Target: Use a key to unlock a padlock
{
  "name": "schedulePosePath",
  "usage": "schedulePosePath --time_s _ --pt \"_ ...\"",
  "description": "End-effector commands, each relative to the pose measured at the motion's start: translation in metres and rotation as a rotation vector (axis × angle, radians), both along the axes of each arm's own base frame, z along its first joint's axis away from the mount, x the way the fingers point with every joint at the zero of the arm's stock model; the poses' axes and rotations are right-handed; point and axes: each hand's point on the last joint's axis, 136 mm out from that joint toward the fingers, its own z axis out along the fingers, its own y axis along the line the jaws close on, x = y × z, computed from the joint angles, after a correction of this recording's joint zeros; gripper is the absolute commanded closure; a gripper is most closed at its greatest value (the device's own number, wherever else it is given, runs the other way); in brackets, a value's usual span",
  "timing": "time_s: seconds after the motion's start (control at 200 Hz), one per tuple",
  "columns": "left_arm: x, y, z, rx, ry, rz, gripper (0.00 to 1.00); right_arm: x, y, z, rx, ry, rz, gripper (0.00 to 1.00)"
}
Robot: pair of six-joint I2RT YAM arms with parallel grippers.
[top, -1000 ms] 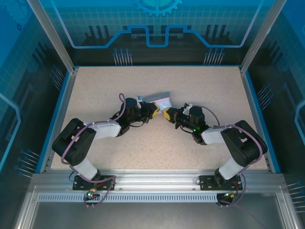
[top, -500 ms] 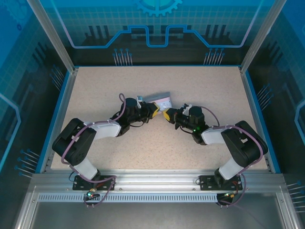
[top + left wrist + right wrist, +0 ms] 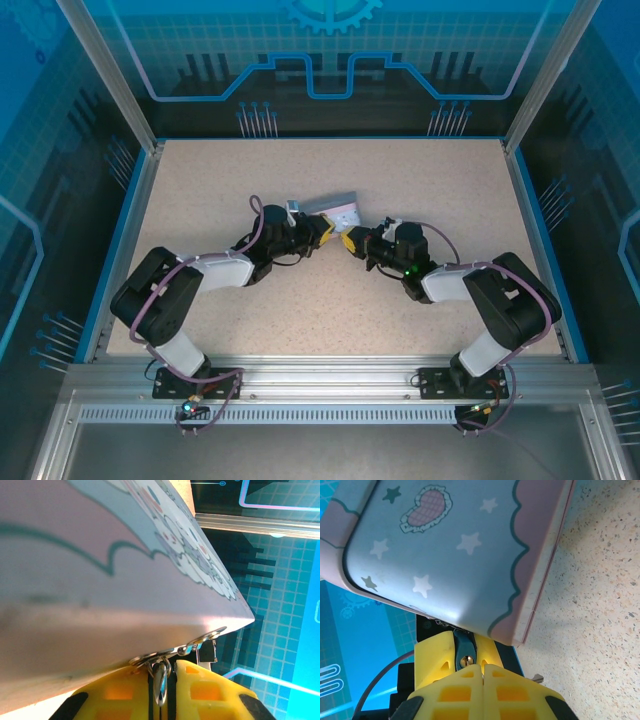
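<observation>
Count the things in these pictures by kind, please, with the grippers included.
tin box: 1
padlock: 1
grippers: 2 (left gripper, right gripper)
Total: 4

A pale blue and pink tin (image 3: 336, 208), printed with stars and a heart, sits just beyond the left claw (image 3: 323, 233) and right claw (image 3: 350, 240), close against both tips. Speckled beige worktop (image 3: 330, 330) spreads around them, bordered by blue patterned walls (image 3: 60, 150).
</observation>
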Motion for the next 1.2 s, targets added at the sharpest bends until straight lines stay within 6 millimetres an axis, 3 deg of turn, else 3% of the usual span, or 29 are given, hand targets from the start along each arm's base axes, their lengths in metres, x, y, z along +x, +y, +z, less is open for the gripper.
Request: schedulePosePath --time_s 0.0,0.645,1.191 --pt "-0.002 -0.010 0.016 -0.042 -0.057 -0.050 1.00 0.008 0.003 0.022 0.024 -0.055 -0.005 1.00" --pt "-0.004 -0.011 0.012 -0.044 -0.049 -0.055 1.00 0.014 -0.006 0.026 0.009 -0.067 -0.024 1.00" --pt "-0.007 -0.030 0.023 -0.111 -0.067 -0.093 1.00 0.014 0.014 0.009 0.031 -0.027 0.007 1.00"
